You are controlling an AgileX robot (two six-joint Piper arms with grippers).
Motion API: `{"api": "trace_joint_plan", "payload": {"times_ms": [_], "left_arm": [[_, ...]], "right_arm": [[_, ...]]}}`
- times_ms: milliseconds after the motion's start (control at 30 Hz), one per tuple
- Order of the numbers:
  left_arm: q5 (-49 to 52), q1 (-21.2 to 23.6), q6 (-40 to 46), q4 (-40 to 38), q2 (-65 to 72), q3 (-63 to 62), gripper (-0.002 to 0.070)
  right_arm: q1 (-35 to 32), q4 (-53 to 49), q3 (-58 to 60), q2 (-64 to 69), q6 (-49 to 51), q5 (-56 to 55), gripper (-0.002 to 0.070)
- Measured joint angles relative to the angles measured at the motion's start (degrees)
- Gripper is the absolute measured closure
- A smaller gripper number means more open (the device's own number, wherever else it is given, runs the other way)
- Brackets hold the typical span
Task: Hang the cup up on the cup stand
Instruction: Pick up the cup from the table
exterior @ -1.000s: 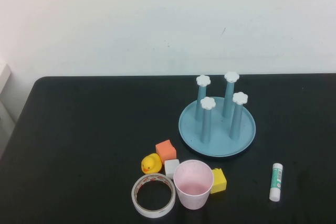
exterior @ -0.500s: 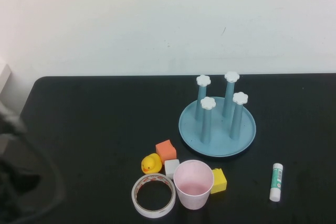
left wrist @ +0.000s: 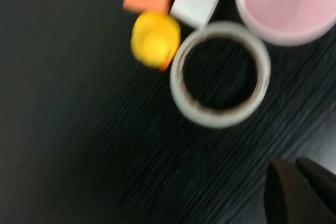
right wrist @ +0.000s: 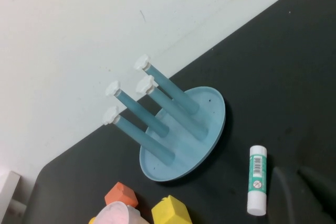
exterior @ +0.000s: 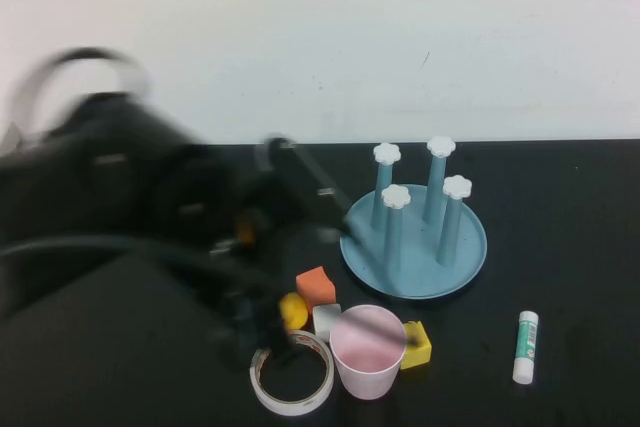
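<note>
The pale pink cup (exterior: pixel 368 350) stands upright, mouth up, near the table's front edge; it also shows in the left wrist view (left wrist: pixel 286 6) and the right wrist view (right wrist: pixel 115 214). The light-blue cup stand (exterior: pixel 420 282) with four white-capped pegs (exterior: pixel 397 197) sits behind it to the right, with nothing on the pegs; it shows in the right wrist view (right wrist: pixel 178 163). My left arm is a blurred dark mass across the left half; its gripper (exterior: pixel 265 332) hovers over the tape ring, left of the cup, fingers together (left wrist: pixel 295 163). My right gripper (right wrist: pixel 296 170) is shut and empty near the glue stick.
A white tape ring (exterior: pixel 292 374), yellow duck (exterior: pixel 292 310), orange block (exterior: pixel 316 286), white block (exterior: pixel 326 320) and yellow block (exterior: pixel 417 344) crowd round the cup. A glue stick (exterior: pixel 525 346) lies at the front right. The table's front edge is close.
My left arm has swung in fast from the left edge and now covers the table's left half, its gripper reaching the tape ring. The cup, stand and small objects have not moved.
</note>
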Motion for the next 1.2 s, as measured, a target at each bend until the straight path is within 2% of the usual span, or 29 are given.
{"api": "trace_joint_plan", "payload": {"times_ms": [100,200,300,433,533,733,1000,1100,1200], "left_arm": [[-0.25,-1.01,-3.72,0.23,6.83,-4.66,0.0673],[0.66,-1.01,-7.07,-0.15,13.13,-9.0,0.0622],[2.23,-0.89,-8.77,-3.72,18.69,-13.7,0.0494],[2.12,-0.47,-9.38,-7.05,24.88,-18.35,0.0278],[1.29,0.0,-10.23,-7.54,27.94,-20.04,0.0227],[-0.89,1.36,-11.63,-7.55,32.4,-20.48,0.025],[-4.67,3.42,-10.86,-12.84,35.18,-20.57,0.0281],[-4.95,3.42,-8.76,-15.12,36.04,-20.57,0.0326],[-5.18,3.42,-7.2,-16.43,37.49,-20.57,0.041]], "right_arm": [[0.0,0.0,0.0,0.0,0.0,0.17,0.0678],[0.0,0.0,0.0,0.0,0.0,0.26,0.0678],[0.0,0.0,0.0,0.0,0.0,0.38,0.0678],[0.0,0.0,0.0,0.0,0.0,0.61,0.0678],[0.0,0.0,0.0,0.0,0.0,0.61,0.0678],[0.0,0.0,0.0,0.0,0.0,0.83,0.0678],[0.0,0.0,0.0,0.0,0.0,1.05,0.0678],[0.0,0.0,0.0,0.0,0.0,1.05,0.0678],[0.0,0.0,0.0,0.0,0.0,1.05,0.0678]]}}
